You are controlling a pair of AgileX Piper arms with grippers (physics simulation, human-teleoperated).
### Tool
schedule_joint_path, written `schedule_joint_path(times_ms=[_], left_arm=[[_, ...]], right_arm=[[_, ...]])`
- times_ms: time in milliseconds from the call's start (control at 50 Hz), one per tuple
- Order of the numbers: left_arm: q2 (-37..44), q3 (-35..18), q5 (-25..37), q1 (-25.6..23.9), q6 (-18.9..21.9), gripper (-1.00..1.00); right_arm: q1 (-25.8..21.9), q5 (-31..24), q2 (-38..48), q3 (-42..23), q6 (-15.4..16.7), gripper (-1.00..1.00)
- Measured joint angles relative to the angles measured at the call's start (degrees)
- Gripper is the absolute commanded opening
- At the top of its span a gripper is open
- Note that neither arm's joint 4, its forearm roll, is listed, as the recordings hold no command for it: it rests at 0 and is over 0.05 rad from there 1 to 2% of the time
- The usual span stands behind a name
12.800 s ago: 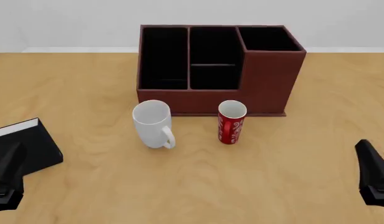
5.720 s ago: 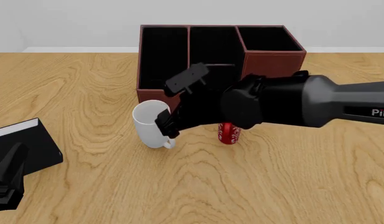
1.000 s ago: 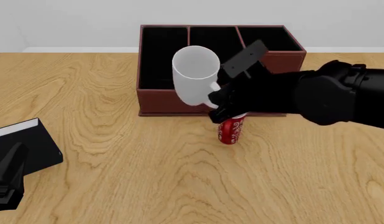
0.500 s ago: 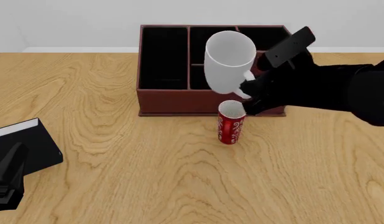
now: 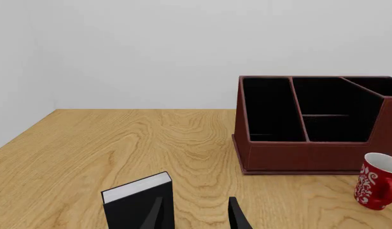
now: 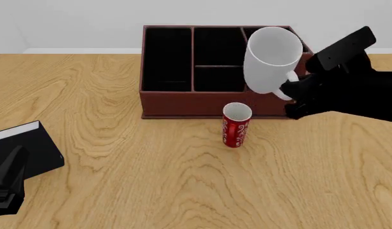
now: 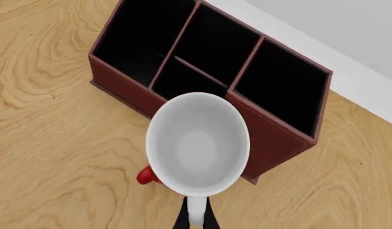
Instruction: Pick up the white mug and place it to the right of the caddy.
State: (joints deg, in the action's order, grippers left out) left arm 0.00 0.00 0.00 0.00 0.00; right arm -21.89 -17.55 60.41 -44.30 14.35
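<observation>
Now my right fingers (image 6: 286, 91) pinch the loop handle of the white mug (image 6: 271, 59), and I hold it in the air, upright with its mouth up. In the front view the mug is over the right end of the caddy (image 6: 183, 71), in front of its right compartment, and it does not touch the tabletop (image 6: 183, 181). The red cup (image 6: 236, 125) stands just in front of the caddy, below and left of the mug. My left fingers (image 5: 196, 214) are spread with nothing between them, low over the tabletop, just beside the small black box (image 5: 135, 202).
</observation>
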Motion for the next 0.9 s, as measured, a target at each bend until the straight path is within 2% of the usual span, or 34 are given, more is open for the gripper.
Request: schedule_joint_path(times_ms=[900], left_arm=[[0.0, 0.0, 0.0, 0.0, 0.0, 1.0]], right_arm=[[14.9, -5.6, -13.7, 7.1, -0.4, -1.0]])
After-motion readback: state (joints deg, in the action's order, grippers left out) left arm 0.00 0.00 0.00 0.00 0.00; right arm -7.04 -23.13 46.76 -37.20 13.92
